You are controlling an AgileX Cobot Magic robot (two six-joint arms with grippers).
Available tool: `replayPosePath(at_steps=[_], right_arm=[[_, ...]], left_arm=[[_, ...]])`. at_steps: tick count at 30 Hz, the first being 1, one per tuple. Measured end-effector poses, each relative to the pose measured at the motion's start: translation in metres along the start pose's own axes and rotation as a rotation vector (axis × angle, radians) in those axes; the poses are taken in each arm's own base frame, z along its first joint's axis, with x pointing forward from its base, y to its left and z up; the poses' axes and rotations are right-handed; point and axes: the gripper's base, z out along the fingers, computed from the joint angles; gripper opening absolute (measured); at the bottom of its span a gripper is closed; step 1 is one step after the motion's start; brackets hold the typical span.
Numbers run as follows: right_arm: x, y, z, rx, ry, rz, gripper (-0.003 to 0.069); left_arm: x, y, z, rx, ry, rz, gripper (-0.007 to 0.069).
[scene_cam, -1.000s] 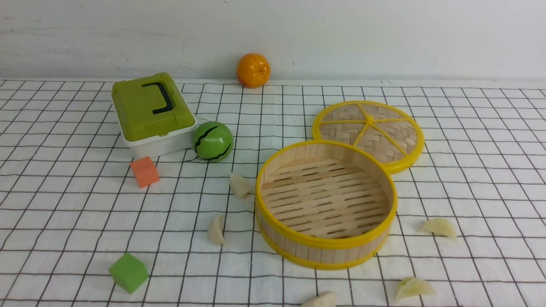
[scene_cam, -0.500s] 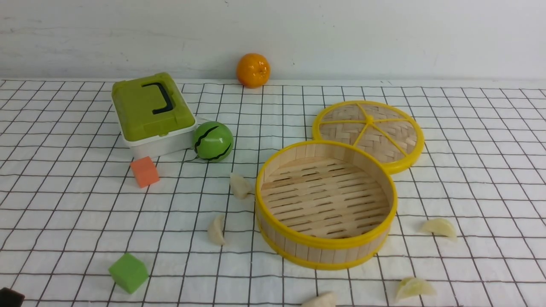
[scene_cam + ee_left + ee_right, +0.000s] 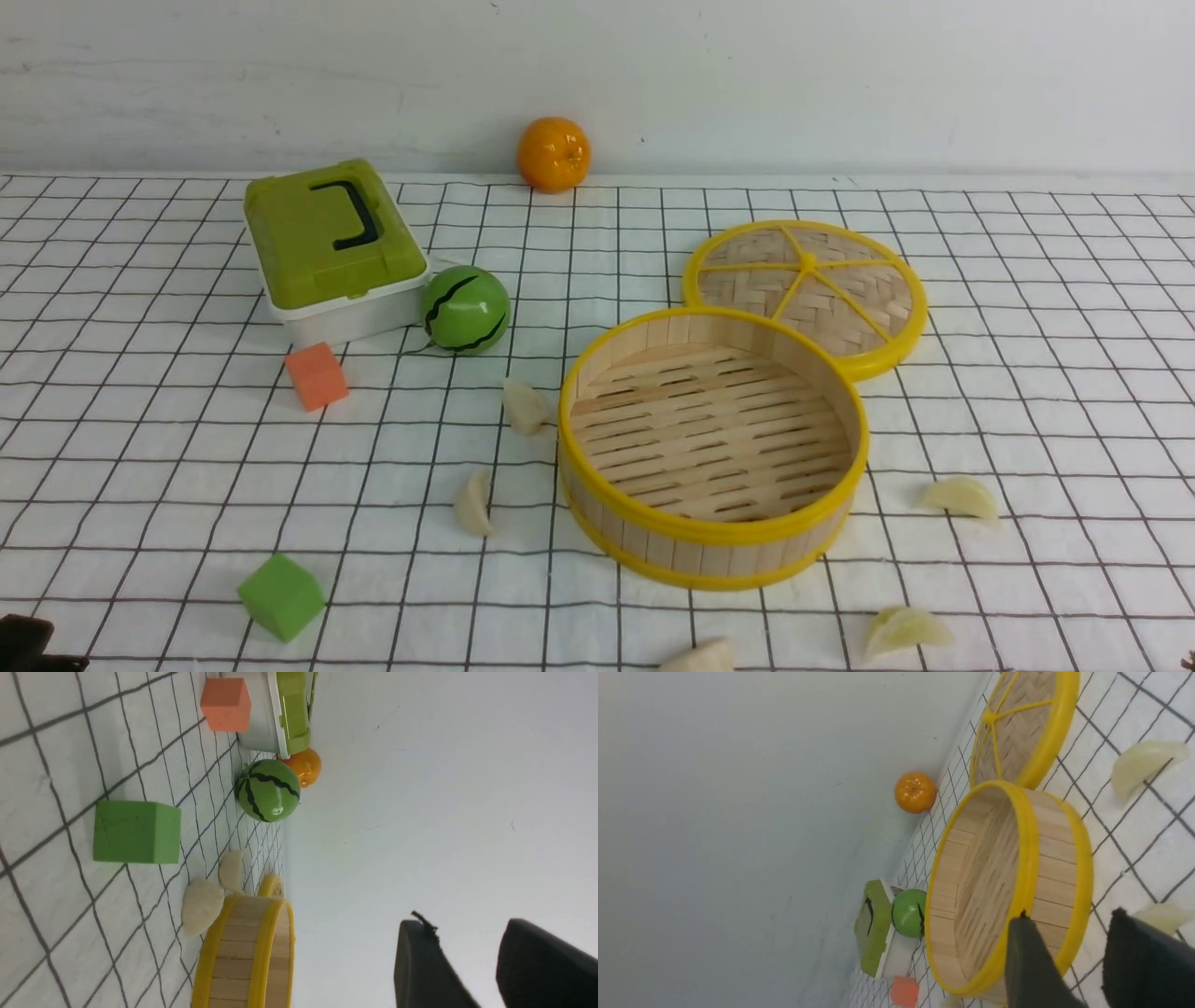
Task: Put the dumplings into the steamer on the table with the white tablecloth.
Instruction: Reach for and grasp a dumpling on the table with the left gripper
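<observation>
The table [image 3: 140, 448] under its white gridded cloth [image 3: 1074, 392] runs back to a pale wall, the far edge a line just behind the orange [image 3: 555, 153] at upper centre. The widest bare cloth lies across the left half of the front view, around the green cube [image 3: 281, 595] at lower left and the orange cube [image 3: 316, 375] above it, and down the right side. The steamer [image 3: 714, 534] sits right of centre, yellow rim raised, its woven lid [image 3: 805, 280] flat behind it. A green-lidded box [image 3: 331, 247] and a striped green ball [image 3: 466, 309] crowd the upper left.

The five dumplings [image 3: 526, 405] all lie on the cloth outside the steamer: two just left of its wall, one to its right, and two near the bottom edge.

My left gripper [image 3: 467, 938] shows as a dark tip in the bottom left corner, well apart from the nearest dumpling. Its jaws stand apart, open. My right gripper [image 3: 1069, 924] barely enters the bottom right corner. Its jaws are open too, facing the steamer's near wall, with a dumpling near one finger.

Both arms are held well above the table and drawn back at the near edge, with the wrists rolled sideways.
</observation>
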Motion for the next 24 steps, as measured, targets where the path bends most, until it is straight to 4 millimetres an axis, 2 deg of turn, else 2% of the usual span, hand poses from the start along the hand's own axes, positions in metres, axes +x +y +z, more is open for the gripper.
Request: replayPosePath(at_steps=[3, 9, 12, 13, 17, 18, 20, 21, 22, 24], right_arm=[[0.0, 0.0, 0.0, -0.004, 0.001, 0.014, 0.0239], [-0.001, 0.001, 0.0, -0.012, -0.014, -0.038, 0.0239], [-0.003, 0.004, -0.001, -0.022, -0.026, -0.138, 0.023], [-0.003, 0.005, -0.001, -0.023, -0.028, -0.146, 0.0227], [-0.015, 0.038, -0.008, -0.106, -0.133, -0.355, 0.0133], [-0.016, 0.04, -0.008, -0.105, -0.135, -0.364, 0.012], [-0.023, 0.065, -0.009, -0.118, -0.155, -0.51, 0.0031], [-0.024, 0.07, -0.008, -0.117, -0.153, -0.535, 0.0018], [-0.027, 0.085, -0.005, -0.114, -0.134, -0.625, -0.0012], [-0.029, 0.105, 0.001, -0.108, -0.08, -0.752, -0.0022]], left_arm=[[0.003, -0.009, -0.002, 0.006, 0.033, 0.086, 0.0239], [0.015, -0.078, -0.025, 0.154, 0.091, 0.637, 0.0239], [0.021, -0.104, -0.028, 0.086, 0.177, 0.85, 0.023], [0.02, -0.105, -0.025, 0.061, 0.187, 0.871, 0.0228], [0.015, -0.122, 0.003, -0.272, 0.388, 1.058, 0.0153], [0.014, -0.122, 0.007, -0.296, 0.397, 1.065, 0.0148], [0.01, -0.128, 0.023, -0.41, 0.468, 1.104, 0.0099], [0.01, -0.13, 0.024, -0.416, 0.474, 1.11, 0.0091], [0.01, -0.134, 0.035, -0.463, 0.534, 1.143, 0.0064], [0.013, -0.137, 0.047, -0.51, 0.628, 1.192, 0.0031]])
